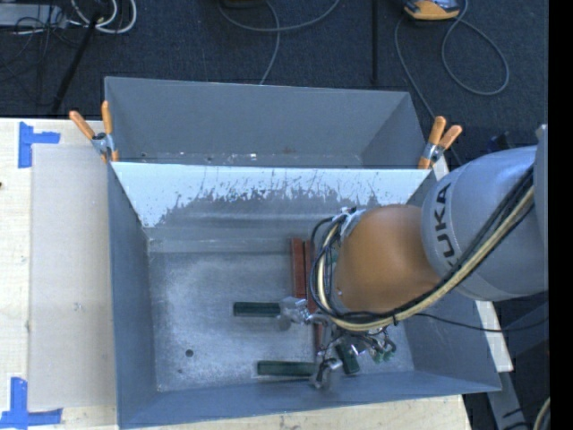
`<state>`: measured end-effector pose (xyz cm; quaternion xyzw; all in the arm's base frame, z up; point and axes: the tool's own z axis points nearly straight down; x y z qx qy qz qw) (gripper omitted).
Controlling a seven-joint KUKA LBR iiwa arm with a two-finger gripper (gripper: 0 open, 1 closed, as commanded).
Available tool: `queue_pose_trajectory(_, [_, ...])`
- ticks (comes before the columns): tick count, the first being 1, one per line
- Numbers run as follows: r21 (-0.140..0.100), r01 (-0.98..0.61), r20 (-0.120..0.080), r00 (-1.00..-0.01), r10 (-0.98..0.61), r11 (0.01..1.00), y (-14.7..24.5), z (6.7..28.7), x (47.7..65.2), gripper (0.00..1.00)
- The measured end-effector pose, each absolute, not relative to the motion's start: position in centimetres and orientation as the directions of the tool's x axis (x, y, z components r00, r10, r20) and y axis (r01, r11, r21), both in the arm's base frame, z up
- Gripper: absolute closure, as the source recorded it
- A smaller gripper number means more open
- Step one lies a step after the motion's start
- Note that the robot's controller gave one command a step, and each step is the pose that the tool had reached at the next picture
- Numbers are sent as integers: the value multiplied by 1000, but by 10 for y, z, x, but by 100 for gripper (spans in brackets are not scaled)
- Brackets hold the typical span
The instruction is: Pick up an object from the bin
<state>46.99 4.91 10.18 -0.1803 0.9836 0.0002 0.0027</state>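
My gripper [338, 358] is low in the bin's front right part, mostly hidden under the arm's orange cover. Just left of it lies a dark green handle [285, 367] near the front wall, its metal end reaching up to the gripper. A second dark green handle [256, 310] with a metal end lies a little farther back, towards the middle of the floor. A reddish-brown flat bar [298, 265] stretches from the back of the floor towards the gripper, its near end hidden under the cover. Whether the two handles belong to one tool I cannot tell.
The arm comes in from the right and covers the bin's right side. The left half of the floor is bare grey metal with a small dark spot [190, 354].
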Motion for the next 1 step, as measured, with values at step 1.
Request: queue_pose_trajectory(1, [0,-320,-3,-947,-320,947,57,101,471,0])
